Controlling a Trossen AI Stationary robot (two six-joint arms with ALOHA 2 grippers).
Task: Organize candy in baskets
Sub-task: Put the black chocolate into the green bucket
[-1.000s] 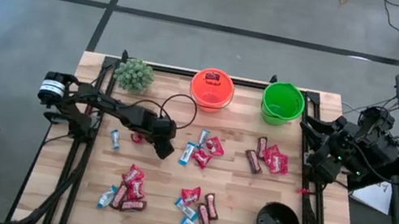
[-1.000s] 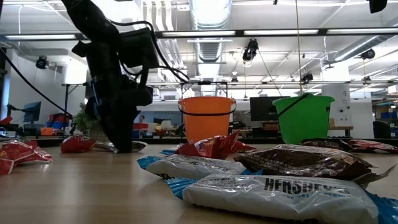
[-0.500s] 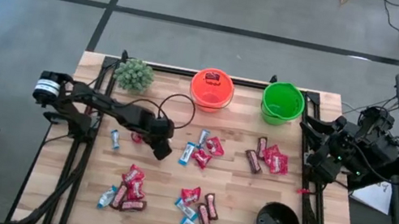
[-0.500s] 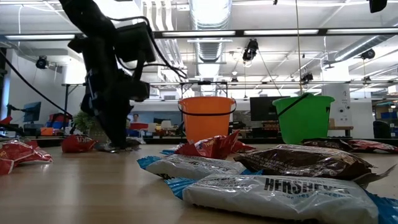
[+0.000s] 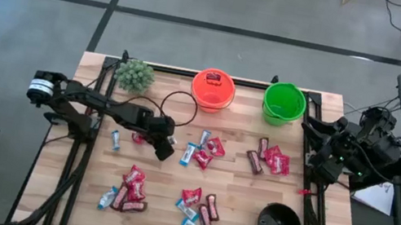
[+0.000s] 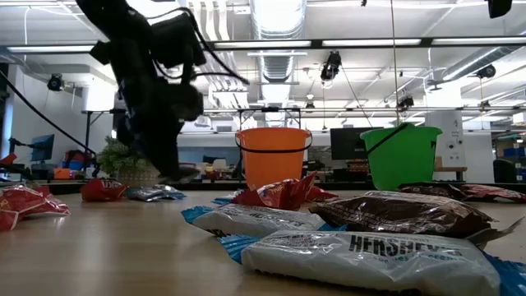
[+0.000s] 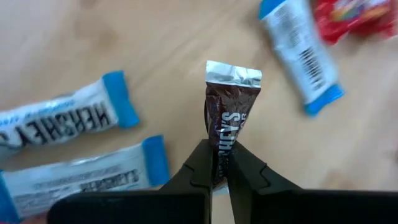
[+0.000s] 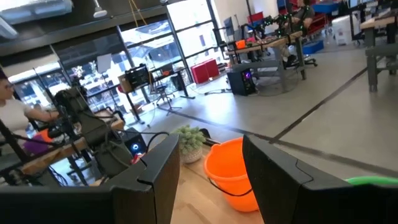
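Candy: a dark brown bar (image 7: 227, 118) is pinched in the left gripper (image 7: 221, 163), clear of neighbouring blue-and-white bars (image 7: 59, 119); right gripper (image 8: 208, 168) gapes at the table's edge.

We cannot see the lower end of the dark brown bar (image 7: 227, 118), which is buried between the closed fingers (image 7: 202, 165) of the left pincer (image 7: 217, 167). In the left wrist view, two blue-and-white bars (image 7: 59, 119) run off the picture's edge, and a red packet (image 7: 354, 14) there is blurred and cropped. From above, what lies inside the orange basket (image 5: 213, 89) is too small to identify.
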